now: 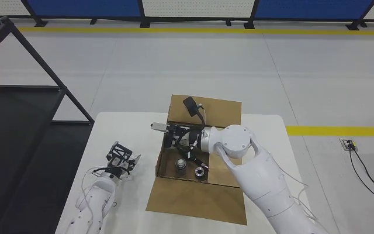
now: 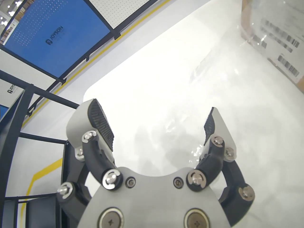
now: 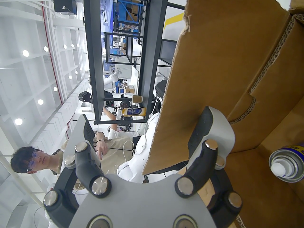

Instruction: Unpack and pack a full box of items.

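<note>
Top view shows the open cardboard box (image 1: 196, 202) in the middle of the white table (image 1: 125, 131), with flaps folded out at 12 and 6 o'clock. The right hand (image 1: 165, 133) sits at the box's 10 o'clock corner, its arm lying across the opening from 3 o'clock. Inside the box, a spray can (image 1: 182, 165) stands upright at 5 o'clock from that hand, near it but apart. A small round item (image 1: 199, 171), hard to make out, lies just beside the can at 4 o'clock.

In the right wrist view this hand's 2 fingers are spread wide. A standing cardboard flap (image 3: 201, 60) is between them, close against 1 finger; whether they touch cannot be told. The can's blue and yellow side is cut off at the view's edge, so its writing cannot be read.

The left hand (image 1: 124, 153) is low over the table at 9 o'clock from the box, apart from it, its fingers spread with nothing between them. In the left wrist view a white label (image 2: 277, 39) with barcodes, under clear film, covers the box's outer wall; its print is too small to make out.
</note>
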You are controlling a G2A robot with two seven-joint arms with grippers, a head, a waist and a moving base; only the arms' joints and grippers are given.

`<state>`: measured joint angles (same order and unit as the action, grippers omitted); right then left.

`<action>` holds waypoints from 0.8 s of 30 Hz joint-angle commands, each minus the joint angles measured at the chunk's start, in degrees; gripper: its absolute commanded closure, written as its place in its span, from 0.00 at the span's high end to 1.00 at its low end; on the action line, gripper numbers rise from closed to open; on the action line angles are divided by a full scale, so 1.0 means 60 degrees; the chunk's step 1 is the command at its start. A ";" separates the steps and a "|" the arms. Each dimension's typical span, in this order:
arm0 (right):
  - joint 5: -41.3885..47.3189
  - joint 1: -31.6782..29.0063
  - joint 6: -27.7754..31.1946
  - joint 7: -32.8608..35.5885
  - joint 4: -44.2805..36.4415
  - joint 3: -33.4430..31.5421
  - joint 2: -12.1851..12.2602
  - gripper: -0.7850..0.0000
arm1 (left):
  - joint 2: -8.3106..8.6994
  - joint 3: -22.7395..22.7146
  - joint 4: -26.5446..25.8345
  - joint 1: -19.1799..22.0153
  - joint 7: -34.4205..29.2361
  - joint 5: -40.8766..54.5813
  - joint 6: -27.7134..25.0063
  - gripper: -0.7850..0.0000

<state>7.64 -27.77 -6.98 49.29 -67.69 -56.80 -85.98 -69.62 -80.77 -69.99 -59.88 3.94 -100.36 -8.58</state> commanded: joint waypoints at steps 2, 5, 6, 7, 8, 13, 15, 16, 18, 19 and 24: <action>-0.0003 -0.0008 -0.0007 0.0005 -0.0016 -0.0006 0.0007 1.00 | -0.0115 0.0194 0.0381 0.0441 -0.0248 0.0357 0.0596 1.00; 0.0001 -0.0014 -0.0013 0.0014 -0.0028 -0.0025 0.0016 1.00 | -0.0220 0.0279 0.0731 0.0821 -0.0360 0.0547 0.1555 1.00; 0.0007 -0.0021 -0.0014 0.0015 -0.0032 -0.0039 0.0021 1.00 | -0.0246 0.0262 0.0827 0.0906 -0.0331 0.0633 0.1867 1.00; -0.0010 -0.0026 -0.0013 0.0011 -0.0036 -0.0049 0.0027 1.00 | -0.0277 0.0206 0.0903 0.0980 -0.0324 0.0851 0.2179 1.00; -0.0004 -0.0037 -0.0030 0.0010 -0.0038 -0.0061 0.0032 1.00 | -0.0300 0.0159 0.0955 0.1043 -0.0320 0.1043 0.2358 1.00; -0.0017 -0.0079 -0.0061 0.0025 -0.0080 -0.0086 0.0052 1.00 | -0.0338 -0.0296 0.0989 0.1161 -0.0105 0.1726 0.3309 1.00; -0.0010 -0.0074 -0.0058 0.0048 -0.0077 -0.0081 0.0055 1.00 | -0.0331 -0.0408 0.0895 0.1096 -0.0016 0.1859 0.3292 1.00; -0.0014 -0.0065 -0.0055 0.0055 -0.0068 -0.0072 0.0055 1.00 | -0.0324 -0.0453 0.0844 0.1043 0.0008 0.1859 0.3298 1.00; 0.0000 -0.0038 -0.0047 0.0075 -0.0042 -0.0050 0.0050 1.00 | -0.0307 -0.0520 0.0720 0.0935 0.0064 0.1746 0.3369 1.00; -0.0001 -0.0021 -0.0045 0.0081 -0.0029 -0.0035 0.0047 1.00 | -0.0304 -0.0534 0.0674 0.0883 0.0093 0.1687 0.3426 1.00; 0.0022 0.0048 -0.0016 0.0110 0.0023 0.0012 0.0036 1.00 | -0.0296 -0.0667 0.0479 0.0701 0.0177 0.1627 0.3626 1.00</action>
<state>7.78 -27.54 -7.07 49.92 -67.59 -56.77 -85.76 -71.41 -84.58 -66.94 -55.51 5.02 -90.68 13.10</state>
